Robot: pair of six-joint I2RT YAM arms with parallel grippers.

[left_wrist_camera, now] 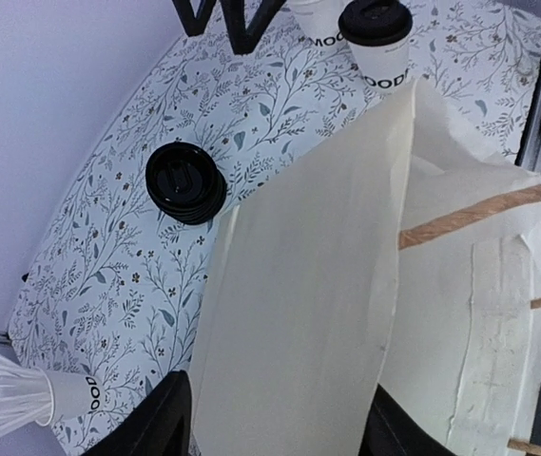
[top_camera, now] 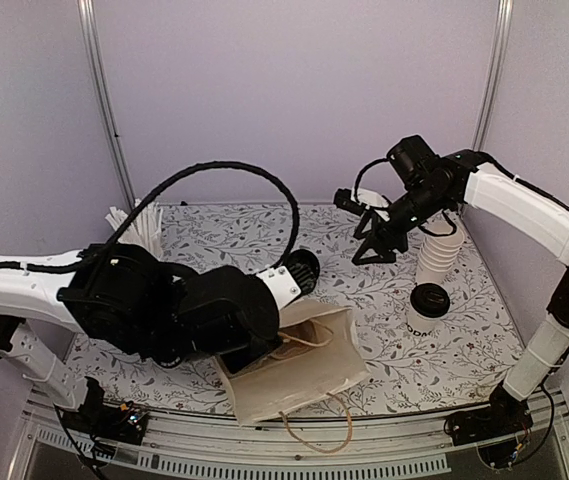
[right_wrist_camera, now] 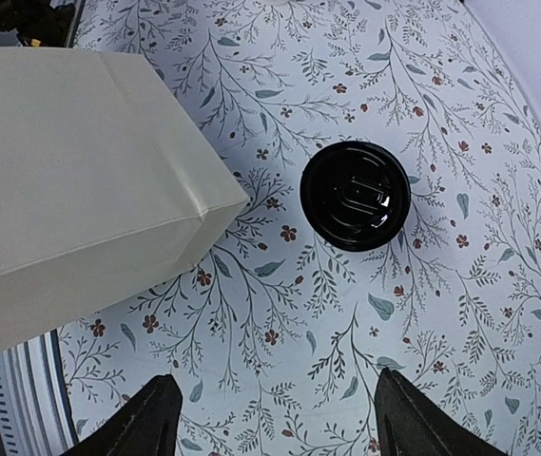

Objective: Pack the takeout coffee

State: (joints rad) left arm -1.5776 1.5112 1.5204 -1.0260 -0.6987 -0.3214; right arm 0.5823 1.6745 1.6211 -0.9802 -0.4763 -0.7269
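The takeout coffee [top_camera: 428, 306], a white cup with a black lid and dark lettering, stands on the floral table at the right and also shows in the left wrist view [left_wrist_camera: 381, 43]. A cream paper bag [top_camera: 304, 378] with twine handles sits near the front edge. My left gripper [left_wrist_camera: 275, 401] is open, its fingers wide apart with a side panel of the bag [left_wrist_camera: 299, 313] between them. My right gripper [top_camera: 374, 248] hangs open above bare tablecloth [right_wrist_camera: 275, 380], left of the coffee and apart from it.
A stack of lidless white cups [top_camera: 439, 255] stands just behind the coffee. A stack of black lids [top_camera: 304, 268] lies by the bag's far corner [right_wrist_camera: 356, 195]. A cup of white stir sticks [top_camera: 129, 225] is at the back left. Walls close three sides.
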